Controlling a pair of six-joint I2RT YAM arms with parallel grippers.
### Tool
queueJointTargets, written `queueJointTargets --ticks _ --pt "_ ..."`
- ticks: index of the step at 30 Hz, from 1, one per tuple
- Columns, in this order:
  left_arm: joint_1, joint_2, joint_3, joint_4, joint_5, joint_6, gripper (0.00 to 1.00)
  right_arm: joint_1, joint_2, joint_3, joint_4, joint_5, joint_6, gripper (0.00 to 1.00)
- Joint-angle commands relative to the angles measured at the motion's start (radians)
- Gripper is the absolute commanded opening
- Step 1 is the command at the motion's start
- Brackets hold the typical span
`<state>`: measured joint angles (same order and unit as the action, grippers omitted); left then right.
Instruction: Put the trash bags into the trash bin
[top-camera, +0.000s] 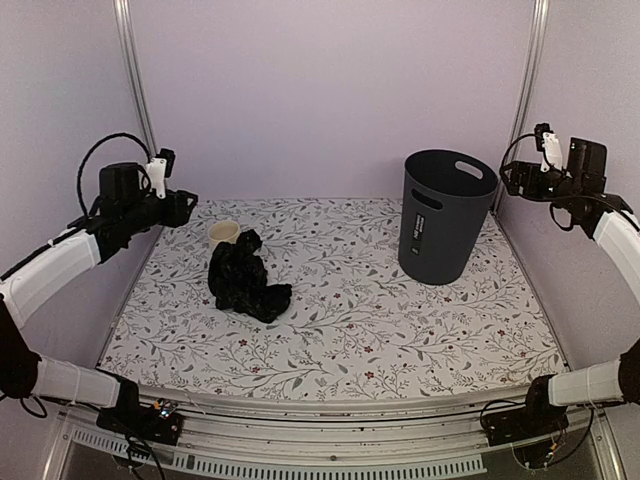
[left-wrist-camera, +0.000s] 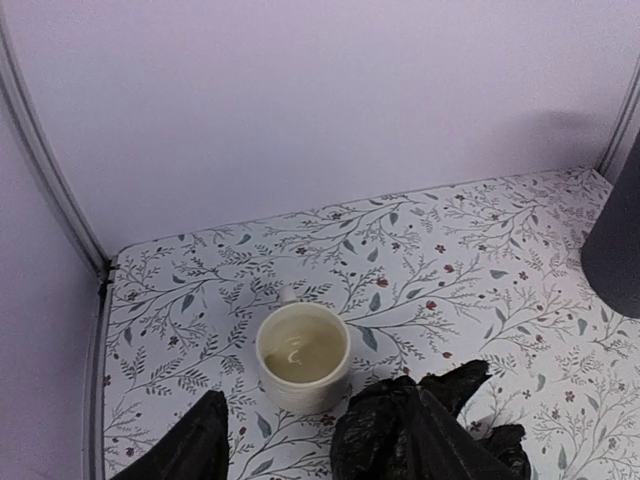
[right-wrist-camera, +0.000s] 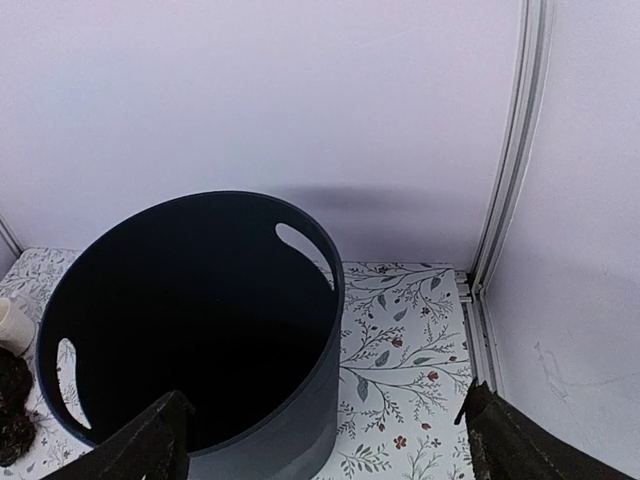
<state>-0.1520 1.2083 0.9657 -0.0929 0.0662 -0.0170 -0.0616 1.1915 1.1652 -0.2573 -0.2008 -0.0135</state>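
Trash bag (top-camera: 245, 278) lying crumpled beside cup (top-camera: 222, 233); left gripper (top-camera: 187, 208) hovering nearby, jaws apart, likely for pickup; right gripper (top-camera: 510, 178) gaping beside bin (top-camera: 445, 215).

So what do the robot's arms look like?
The left arm and right arm are mostly smooth white tubes with black joints and black bases. Thin black cables loop above the wrists. The left gripper and right gripper are black, each with a small white part on top. Up close, the fingers are dark wedges.
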Motion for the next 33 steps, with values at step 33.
queueJointTargets --ticks 33 --pt "-0.624 0.288 0.071 0.167 0.085 -0.198 0.71 -0.164 0.43 0.503 -0.527 -0.491 -0.138 0.85"
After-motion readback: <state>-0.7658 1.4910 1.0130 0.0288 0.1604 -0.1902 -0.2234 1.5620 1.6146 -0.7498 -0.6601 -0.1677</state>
